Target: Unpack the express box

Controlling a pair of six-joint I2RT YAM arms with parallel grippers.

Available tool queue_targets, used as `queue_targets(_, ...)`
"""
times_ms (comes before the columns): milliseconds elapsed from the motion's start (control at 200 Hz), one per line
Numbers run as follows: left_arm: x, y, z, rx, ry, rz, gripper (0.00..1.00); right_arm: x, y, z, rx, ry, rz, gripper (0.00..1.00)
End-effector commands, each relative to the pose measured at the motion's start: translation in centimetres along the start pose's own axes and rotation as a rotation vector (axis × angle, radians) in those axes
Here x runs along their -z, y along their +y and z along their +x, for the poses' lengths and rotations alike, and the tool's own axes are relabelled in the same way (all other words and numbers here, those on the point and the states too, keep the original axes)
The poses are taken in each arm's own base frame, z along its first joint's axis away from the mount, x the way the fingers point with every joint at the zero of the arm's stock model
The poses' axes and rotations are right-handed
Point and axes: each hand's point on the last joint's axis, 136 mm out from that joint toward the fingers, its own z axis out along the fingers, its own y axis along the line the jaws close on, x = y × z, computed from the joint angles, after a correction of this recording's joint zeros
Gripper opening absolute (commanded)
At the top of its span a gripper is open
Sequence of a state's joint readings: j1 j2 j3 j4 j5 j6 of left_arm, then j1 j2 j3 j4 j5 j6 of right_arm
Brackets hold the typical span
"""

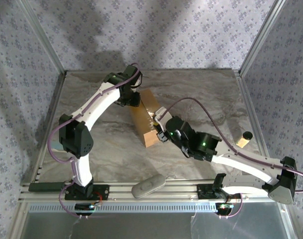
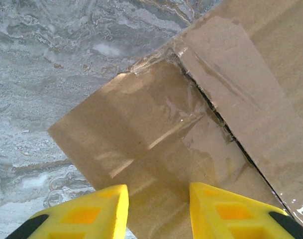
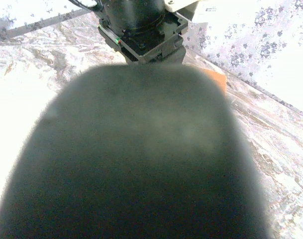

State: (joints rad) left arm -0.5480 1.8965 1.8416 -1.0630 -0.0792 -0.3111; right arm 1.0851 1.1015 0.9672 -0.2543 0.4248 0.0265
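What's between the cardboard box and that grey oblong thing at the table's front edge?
Nothing. In the top view, the marble table between the express box and the grey oblong thing is bare.

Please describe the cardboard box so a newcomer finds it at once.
On the marbled table, look at the middle, between the left arm and the right arm. The express box lies there: brown cardboard, clear tape on its seam, far larger than the grey oblong object at the front edge.
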Motion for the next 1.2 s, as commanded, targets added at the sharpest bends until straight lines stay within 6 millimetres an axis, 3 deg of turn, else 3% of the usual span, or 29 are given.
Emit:
queue_targets(0,-3.8,0.8,3.4,-0.020,0.173,-0.057,0.36,0.6,-0.5,1.1,0.027,0.032,0.021,0.00)
queue_targets(240,-3.8,0.5,3.3,-0.011,0.174,-0.043,0.36,0.9,-0.2,1.4,0.004,0.031,0.012,0.00)
queue_targets(470,-3.4,-0.1,3.2,0.002,0.167,-0.013,0.35,1.4,-0.1,-0.1,-0.033,-0.032,-0.004,0.00)
queue_targets(640,-2.3,-1.1,2.6,0.020,0.134,0.051,0.36,1.3,-0.1,-1.0,-0.038,-0.060,-0.007,0.00)
queue_targets(735,-1.3,-1.5,2.1,0.027,0.106,0.078,0.42,1.0,-0.1,-1.1,-0.045,-0.066,-0.010,0.00)
queue_targets(910,0.2,-1.9,1.3,0.031,0.065,0.106,0.44,0.6,0.1,-0.5,-0.058,-0.052,-0.017,0.00)
queue_targets(1194,0.9,-2.0,1.0,0.037,0.049,0.118,0.44,0.4,-0.2,1.3,-0.072,-0.013,-0.003,0.00)
